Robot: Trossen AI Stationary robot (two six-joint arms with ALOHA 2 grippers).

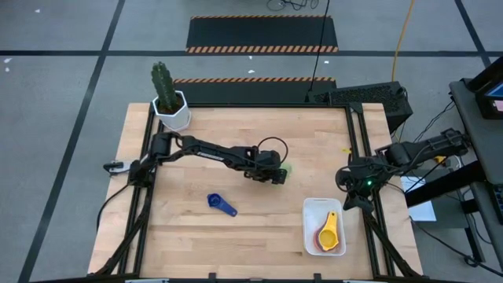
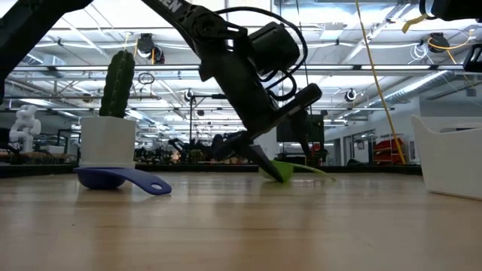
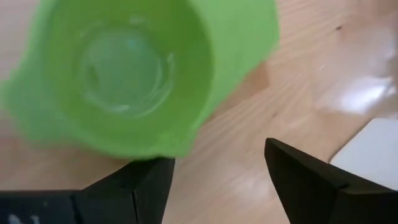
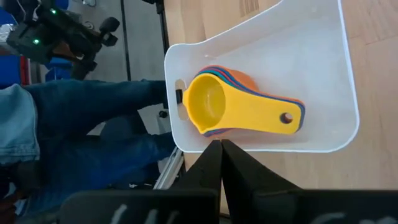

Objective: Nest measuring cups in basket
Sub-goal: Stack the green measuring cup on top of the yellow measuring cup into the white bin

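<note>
A wooden bench (image 1: pixel 244 244) seen from above. Near its middle, the left tool (image 1: pixel 277 174) is lowered over a green measuring cup (image 1: pixel 286 167), its fingers spread wide and not yet gripping; in the wrist view the cup sits just ahead of the fingertips. A dark blue measuring cup (image 1: pixel 221 203) lies nearby, apart from the arm. The white basket (image 1: pixel 310 236) at the bench's right front holds a nested stack topped by a yellow cup (image 1: pixel 329 228). The right tool (image 4: pixel 221 148), clenched and empty, waits above the basket's edge. The green cup looks light, rigid and smooth, likely to slide; its rim or flat handle seems the safest hold.
</note>
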